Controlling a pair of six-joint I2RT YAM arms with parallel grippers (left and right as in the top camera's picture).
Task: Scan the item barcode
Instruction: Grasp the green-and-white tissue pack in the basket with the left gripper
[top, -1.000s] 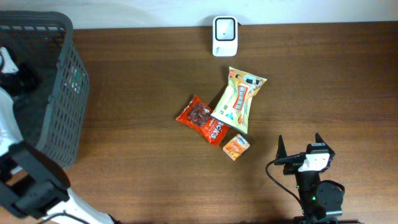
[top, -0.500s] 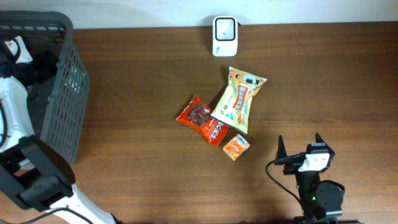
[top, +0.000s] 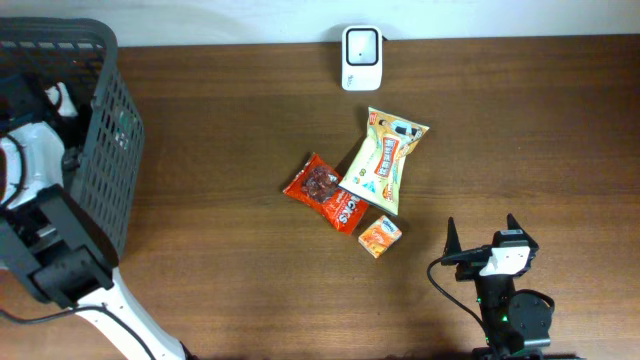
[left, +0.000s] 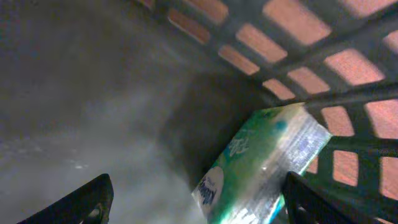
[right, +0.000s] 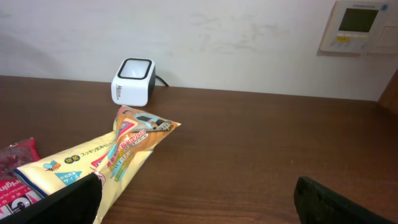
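My left gripper (left: 198, 200) hangs spread and empty over the green pack (left: 267, 162) — lying against the mesh wall inside the basket (top: 110, 120) at the left — so I'd rise straight clear of the rim before swinging right toward the snack packets (top: 385, 160) near the scanner (top: 361, 57).

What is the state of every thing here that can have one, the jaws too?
basket, upright, holds the green pack
green pack, inside the basket, against its wall
scanner, upright, nothing on it
yellow bag, flat, one edge over the red bag
red bag, flat
orange box, lying beside the red bag
left jaws, open, empty, inside the basket
right jaws, open, empty, clear of the bags
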